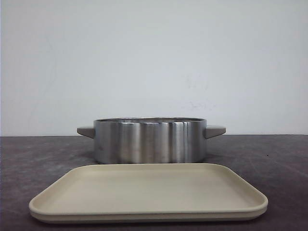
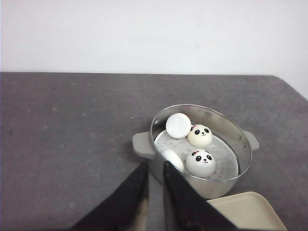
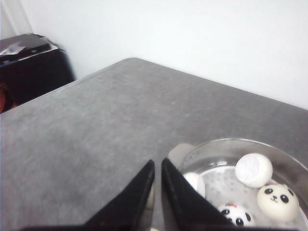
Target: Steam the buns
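Toward the far edge of the dark grey stone-textured worktop (image 1: 43,163) stands a shallow round brushed-steel pot (image 1: 150,140) with two stubby grey side handles, one at each side. Just in front of it, at the near edge, lies a flat cream-coloured rectangular plastic tray (image 1: 53,197) with rounded corners and a low rim.

Inside the pot, on a pale perforated steamer plate (image 2: 226,166), sit the round white panda-faced buns (image 2: 200,162). Two of them rest face-up, showing black oval eyes and a small nose. A third is tipped on its side against the pot wall, turning its plain white underside outward. A fourth white one lies close to the wall nearest the left arm, only partly visible, its face hidden.

Neither arm shows in the front view. In its wrist view the left gripper (image 2: 155,175) hovers over the worktop just beside the pot's left handle, its black fingers nearly together with a thin gap and holding nothing. The right gripper (image 3: 157,174) likewise has its black fingers almost closed, a narrow slit between them, empty, near the pot's rim.
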You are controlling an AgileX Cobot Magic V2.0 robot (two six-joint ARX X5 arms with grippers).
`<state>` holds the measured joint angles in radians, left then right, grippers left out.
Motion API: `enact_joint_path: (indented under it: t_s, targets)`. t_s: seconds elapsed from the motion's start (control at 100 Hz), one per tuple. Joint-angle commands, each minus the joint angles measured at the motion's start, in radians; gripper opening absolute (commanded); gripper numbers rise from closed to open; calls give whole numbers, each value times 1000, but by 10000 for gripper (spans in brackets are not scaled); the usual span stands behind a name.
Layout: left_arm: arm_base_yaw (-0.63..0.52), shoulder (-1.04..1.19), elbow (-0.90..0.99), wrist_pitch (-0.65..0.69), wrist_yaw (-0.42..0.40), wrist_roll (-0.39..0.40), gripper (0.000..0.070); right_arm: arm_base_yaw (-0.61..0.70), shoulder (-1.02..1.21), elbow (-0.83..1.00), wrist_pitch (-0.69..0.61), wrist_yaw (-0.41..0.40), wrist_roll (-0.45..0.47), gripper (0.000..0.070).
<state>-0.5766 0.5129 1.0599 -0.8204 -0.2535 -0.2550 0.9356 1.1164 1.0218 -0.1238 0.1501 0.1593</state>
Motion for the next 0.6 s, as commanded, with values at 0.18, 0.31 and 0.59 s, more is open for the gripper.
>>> enact_joint_path:
  t_s: [0.18,0.31,0.59]
  targets:
    - [-6,-4,11,-25,-5,-15,13,7,5,11,-3,2,-13,17]
    - [-6,-4,11,-24,-5,-15,15,7,5,11,21,7,-13,17]
    - [-6,-5,11,-24,-5,-15,15,7,5,11,26,7,-13,17]
